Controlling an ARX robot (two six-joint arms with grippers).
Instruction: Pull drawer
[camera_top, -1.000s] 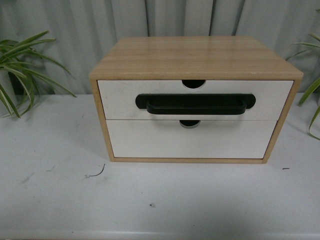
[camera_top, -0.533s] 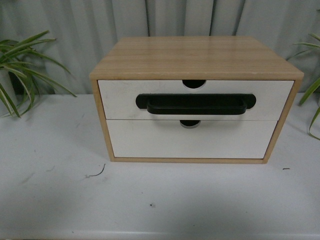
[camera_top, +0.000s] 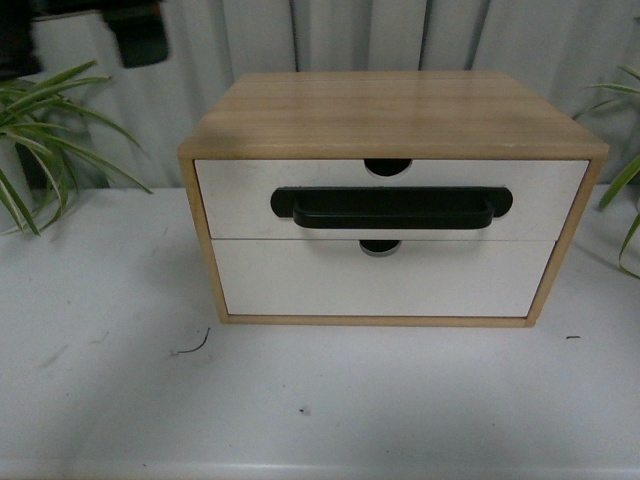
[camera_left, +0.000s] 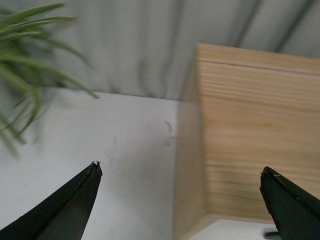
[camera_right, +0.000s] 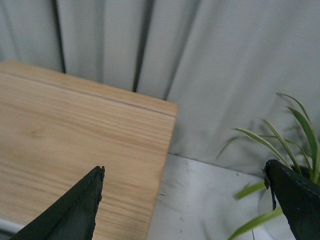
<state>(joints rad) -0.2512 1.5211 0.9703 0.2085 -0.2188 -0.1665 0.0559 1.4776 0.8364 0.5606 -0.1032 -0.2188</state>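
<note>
**Cabinet:** a small two-drawer cabinet of light striped wood (camera_top: 390, 110) is set on a white tabletop (camera_top: 100, 380) before a pale grey pleated curtain (camera_top: 250, 40).

**Upper compartment:** a wide, shallow drawer with a white front (camera_top: 240, 195) is fitted with a long black bar handle (camera_top: 390, 208). A semicircular notch (camera_top: 387, 167) is cut in its top edge. The drawer is seen shut, its front level with the cabinet's frame.

**Lower compartment:** a plain white drawer front (camera_top: 300, 285) is lodged below, likewise shut.

**Plants:** a green long-leaved plant (camera_top: 45, 112) is placed at the tabletop's left end and a second plant (camera_top: 620, 183) at its right.

**Left gripper** (camera_left: 180, 170): its black fingers (camera_left: 65, 210) are spread wide and empty. The cabinet's left side and bare tabletop are seen beneath.

**Right gripper** (camera_right: 184, 167): its black fingers (camera_right: 70, 210) are likewise spread wide and empty. The cabinet's top near its right rear corner is seen beneath.

**Unidentified:** a dark blurred shape (camera_top: 135, 35) is noted at the upper left of the front view. What it is cannot be told.
</note>
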